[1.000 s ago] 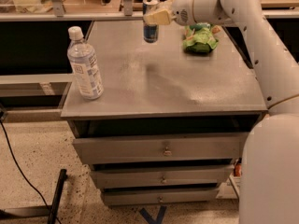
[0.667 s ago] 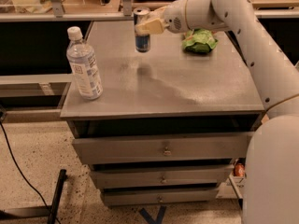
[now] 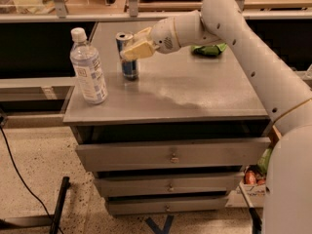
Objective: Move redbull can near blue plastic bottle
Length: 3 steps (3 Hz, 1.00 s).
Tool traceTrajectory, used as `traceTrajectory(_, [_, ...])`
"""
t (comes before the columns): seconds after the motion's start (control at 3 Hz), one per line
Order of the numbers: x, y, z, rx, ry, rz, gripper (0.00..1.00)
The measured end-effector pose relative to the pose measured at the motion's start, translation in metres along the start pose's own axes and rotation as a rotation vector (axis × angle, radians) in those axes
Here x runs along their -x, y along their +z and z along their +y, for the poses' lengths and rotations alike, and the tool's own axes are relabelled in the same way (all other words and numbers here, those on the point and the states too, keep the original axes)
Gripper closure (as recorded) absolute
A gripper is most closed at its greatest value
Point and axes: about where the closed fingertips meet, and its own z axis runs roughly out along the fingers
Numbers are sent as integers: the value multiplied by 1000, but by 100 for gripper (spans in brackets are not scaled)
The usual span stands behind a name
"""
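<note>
Redbull can [image 3: 129, 69] upright just beside the blue plastic bottle [image 3: 88, 69], gripper [image 3: 133, 49] clamped around its middle (label partly hidden), green snack bag [image 3: 209, 48] well beyond the can, half covered by the arm.

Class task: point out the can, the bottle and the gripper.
can [image 3: 129, 70], camera view, lower body.
bottle [image 3: 90, 77], camera view, label.
gripper [image 3: 128, 51], camera view, between fingertips, clamped on the can's upper half.

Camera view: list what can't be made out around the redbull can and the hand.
In the camera view:
redbull can: upper part covered by the hand gripping it.
green bag: mostly behind the arm.
blue plastic bottle: label print too small to read.
</note>
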Motion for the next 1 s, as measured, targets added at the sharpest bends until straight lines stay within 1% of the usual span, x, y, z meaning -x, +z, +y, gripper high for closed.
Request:
traceTrajectory(0.33, [3, 14, 34, 104, -4, -41, 100])
traceTrajectory(0.67, [13, 21, 60, 187, -24, -112, 100])
traceTrajectory(1.0, [22, 22, 76, 240, -61, -161, 82])
